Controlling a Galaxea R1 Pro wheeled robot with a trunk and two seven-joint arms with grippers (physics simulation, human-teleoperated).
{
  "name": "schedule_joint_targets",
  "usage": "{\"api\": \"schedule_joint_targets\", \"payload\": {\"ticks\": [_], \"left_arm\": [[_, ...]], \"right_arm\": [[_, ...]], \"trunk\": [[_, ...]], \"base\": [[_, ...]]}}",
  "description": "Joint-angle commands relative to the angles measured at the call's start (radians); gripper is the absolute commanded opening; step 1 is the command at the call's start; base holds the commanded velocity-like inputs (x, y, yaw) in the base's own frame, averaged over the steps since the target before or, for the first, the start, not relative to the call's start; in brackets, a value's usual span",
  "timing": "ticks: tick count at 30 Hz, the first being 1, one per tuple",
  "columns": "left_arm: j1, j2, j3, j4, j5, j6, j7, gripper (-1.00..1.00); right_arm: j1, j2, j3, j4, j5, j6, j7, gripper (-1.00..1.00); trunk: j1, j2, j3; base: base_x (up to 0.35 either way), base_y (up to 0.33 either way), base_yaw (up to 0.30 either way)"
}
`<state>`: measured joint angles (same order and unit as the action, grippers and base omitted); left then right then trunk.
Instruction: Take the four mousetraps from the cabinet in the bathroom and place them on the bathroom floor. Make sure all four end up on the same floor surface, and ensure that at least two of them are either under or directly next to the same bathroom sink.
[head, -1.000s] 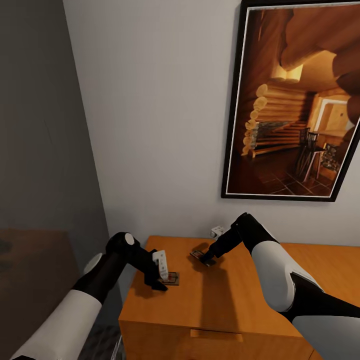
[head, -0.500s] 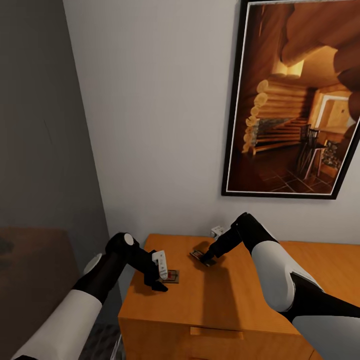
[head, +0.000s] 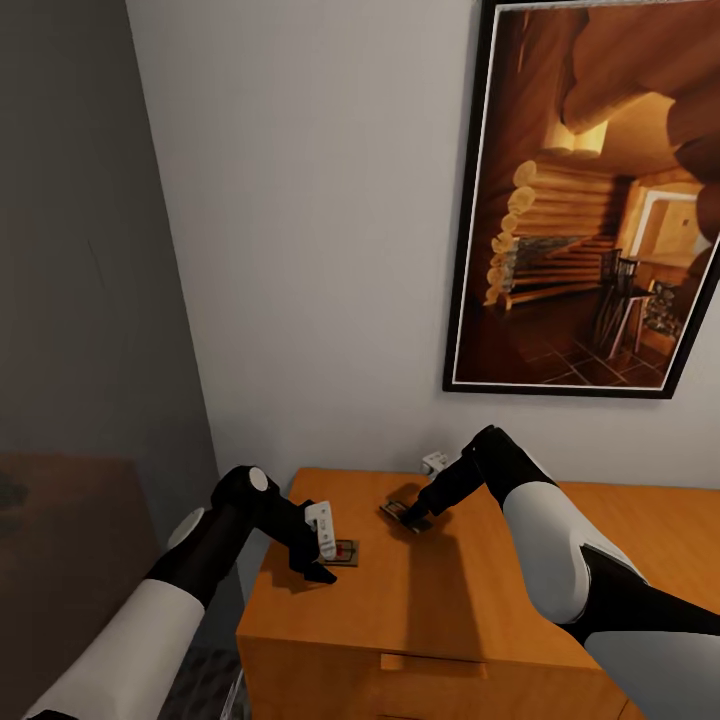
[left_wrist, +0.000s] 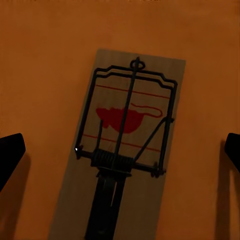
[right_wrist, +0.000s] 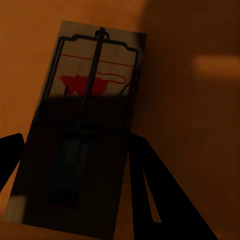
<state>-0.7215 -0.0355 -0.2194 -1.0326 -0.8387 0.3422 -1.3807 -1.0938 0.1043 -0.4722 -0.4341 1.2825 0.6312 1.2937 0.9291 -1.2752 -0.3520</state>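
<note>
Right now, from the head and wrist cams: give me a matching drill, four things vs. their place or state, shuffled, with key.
Things:
1. left gripper
2. right gripper
3. framed picture
4. cabinet

Places or states:
A. hangs on the wall above the cabinet
B. fingers spread wide over the mousetrap nearer the cabinet's front edge
C. orange-brown flat top, carries both traps
D. fingers straddle the mousetrap nearer the wall

Pairs: 1-B, 2-D, 3-A, 4-C

No readable text; each mousetrap (left_wrist: 122, 150) bears only a red mouse figure
</note>
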Motion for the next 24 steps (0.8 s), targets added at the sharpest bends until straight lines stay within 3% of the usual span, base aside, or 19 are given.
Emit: {"api": "schedule_joint_targets", "payload": {"ticks": [1,5,24], "left_arm": [[0.000,0.000,0.000,0.011,0.000,-0.003,0.000,1.00],[0.000,0.000,0.000,0.012,0.000,-0.011,0.001,1.00],[0.001,-0.002,-0.001,0.013,-0.002,-0.013,0.001,1.00]], "right_arm": [[0.000,0.000,0.000,0.000,-0.002,0.005,0.003,-1.00],[0.000,0.000,0.000,0.000,-0.002,0.005,0.003,-1.00],[-0.001,0.000,0.000,0.000,-0.002,0.005,0.002,-1.00]], "trunk": [[0.000,0.000,0.000],[0.012,-0.021,-0.010],[0.012,-0.021,-0.010]], "base": [[0.000,0.000,0.000],[0.000,0.000,0.000],[0.000,0.000,0.000]]}}
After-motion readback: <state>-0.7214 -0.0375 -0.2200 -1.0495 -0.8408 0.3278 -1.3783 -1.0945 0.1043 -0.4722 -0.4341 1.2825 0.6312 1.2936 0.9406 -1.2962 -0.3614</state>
